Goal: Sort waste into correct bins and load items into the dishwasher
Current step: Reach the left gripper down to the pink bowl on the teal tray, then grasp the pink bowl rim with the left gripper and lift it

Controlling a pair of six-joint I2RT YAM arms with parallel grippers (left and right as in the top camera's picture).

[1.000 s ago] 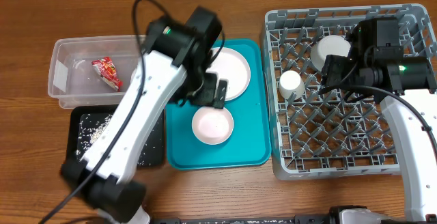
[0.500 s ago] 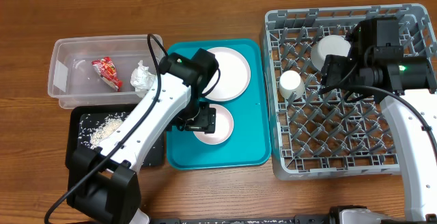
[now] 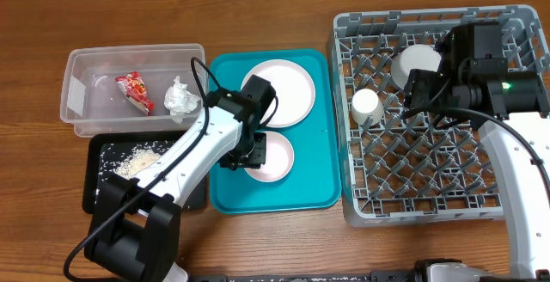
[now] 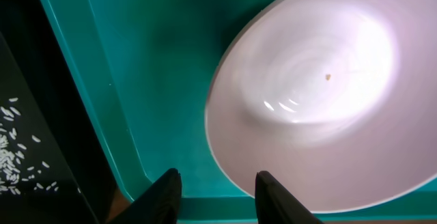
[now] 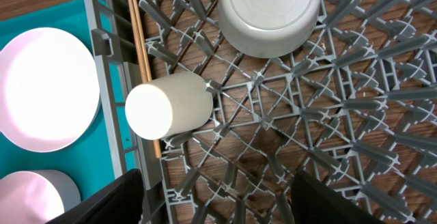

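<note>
On the teal tray, just below the plate, sits the white bowl, left gripper parted and empty at its near rim: looks light, rigid, glaze-slick and chippable, best pinched across the rim wall.

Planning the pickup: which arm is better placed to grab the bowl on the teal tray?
Left. The left gripper hovers open at the bowl; the right gripper is over the rack.
</note>
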